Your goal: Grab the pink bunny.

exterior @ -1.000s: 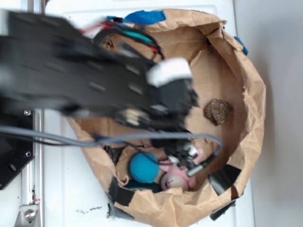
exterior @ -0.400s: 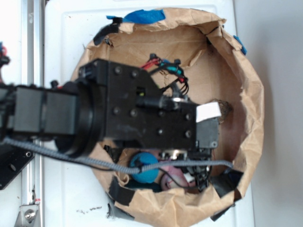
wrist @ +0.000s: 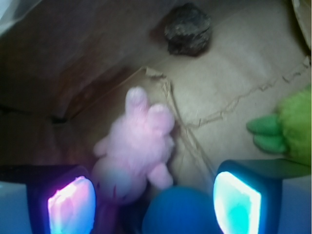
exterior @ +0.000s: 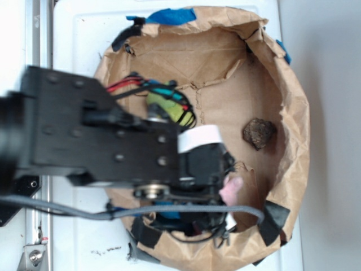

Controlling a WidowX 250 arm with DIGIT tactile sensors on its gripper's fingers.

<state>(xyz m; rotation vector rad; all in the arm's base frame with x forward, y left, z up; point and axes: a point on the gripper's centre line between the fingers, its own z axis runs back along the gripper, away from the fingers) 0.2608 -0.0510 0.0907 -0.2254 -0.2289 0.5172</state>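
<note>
Black boxy arm [exterior: 96, 135] with screws, a white label, grey cable (red, teal wires, seemingly).

Crumpled matt brown paper forms the bag [exterior: 293, 113], patched with dull black tape [exterior: 269, 220]. The pink bunny [wrist: 136, 146] is soft fuzzy plush — so is the green toy [wrist: 287, 131]. The dark lump [wrist: 187, 29], upper frame, looks rough — matt.

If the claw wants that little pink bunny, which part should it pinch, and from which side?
Probably the plump body of the pink bunny, coming straight down from above. It lies flat on the paper, with the thin limbs offering little to hold. The blue ball crowds its head end, so the open gripper should straddle the middle instead.
</note>
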